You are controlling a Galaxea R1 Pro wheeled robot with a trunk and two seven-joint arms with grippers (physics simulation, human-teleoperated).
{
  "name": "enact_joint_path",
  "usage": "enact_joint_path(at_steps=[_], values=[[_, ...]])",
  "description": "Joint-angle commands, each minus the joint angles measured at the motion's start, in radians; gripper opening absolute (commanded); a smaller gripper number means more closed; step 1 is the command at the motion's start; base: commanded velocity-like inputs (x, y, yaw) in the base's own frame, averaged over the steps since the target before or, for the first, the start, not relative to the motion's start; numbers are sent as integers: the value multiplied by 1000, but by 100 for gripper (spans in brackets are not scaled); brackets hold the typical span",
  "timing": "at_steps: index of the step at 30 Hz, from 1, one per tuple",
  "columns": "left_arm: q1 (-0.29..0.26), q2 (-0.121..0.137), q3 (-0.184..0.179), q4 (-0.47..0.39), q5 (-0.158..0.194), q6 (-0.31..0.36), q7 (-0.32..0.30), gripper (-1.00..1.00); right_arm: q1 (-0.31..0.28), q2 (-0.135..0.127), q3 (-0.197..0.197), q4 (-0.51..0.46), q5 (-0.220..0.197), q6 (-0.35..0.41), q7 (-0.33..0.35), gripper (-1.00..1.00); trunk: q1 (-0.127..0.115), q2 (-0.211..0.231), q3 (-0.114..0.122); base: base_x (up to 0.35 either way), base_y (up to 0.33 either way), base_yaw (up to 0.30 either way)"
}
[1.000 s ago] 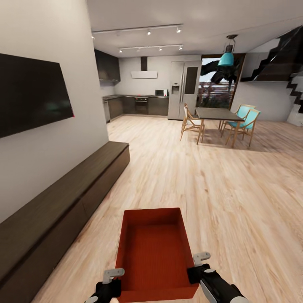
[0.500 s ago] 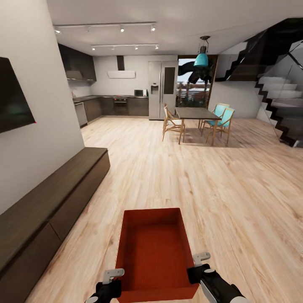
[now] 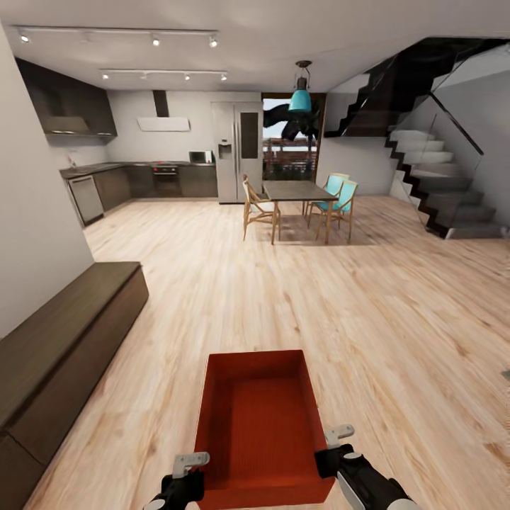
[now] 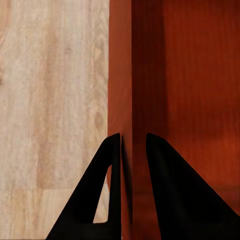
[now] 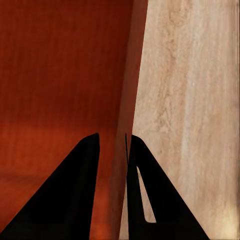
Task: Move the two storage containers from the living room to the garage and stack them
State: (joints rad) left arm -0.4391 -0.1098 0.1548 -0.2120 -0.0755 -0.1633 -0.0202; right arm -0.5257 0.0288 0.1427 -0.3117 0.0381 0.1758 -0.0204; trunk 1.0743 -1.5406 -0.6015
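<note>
Container carried low ahead of the robot, living room, wood floor.

Orange-red storage container [image 3: 258,425] is pinched by both grippers, held above the plank floor [image 3: 368,312]: left gripper [image 4: 131,145] straddles one side wall, right gripper [image 5: 114,142] the opposite. No legible writing anywhere. Dark low cabinet [image 3: 64,340] left; dining table [image 3: 297,191], fridge [image 3: 237,152], stairs [image 3: 439,184] well ahead.
</note>
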Motion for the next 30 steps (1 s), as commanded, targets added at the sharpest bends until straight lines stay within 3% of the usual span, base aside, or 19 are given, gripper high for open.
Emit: enact_joint_path(at_steps=[1,18,30], values=[[-1,15,5,4,-12,-4,3,-100,0,-15,41,-3,9,-56,50,-100,1,0,-1,343,0,-256],[-1,15,5,4,-12,-4,3,-100,0,-15,41,-4,9,-56,50,-100,1,0,-1,343,0,-182],[-1,15,5,5,-12,-4,3,-100,0,-15,40,-4,9,-56,48,-100,1,0,-1,343,0,-30]])
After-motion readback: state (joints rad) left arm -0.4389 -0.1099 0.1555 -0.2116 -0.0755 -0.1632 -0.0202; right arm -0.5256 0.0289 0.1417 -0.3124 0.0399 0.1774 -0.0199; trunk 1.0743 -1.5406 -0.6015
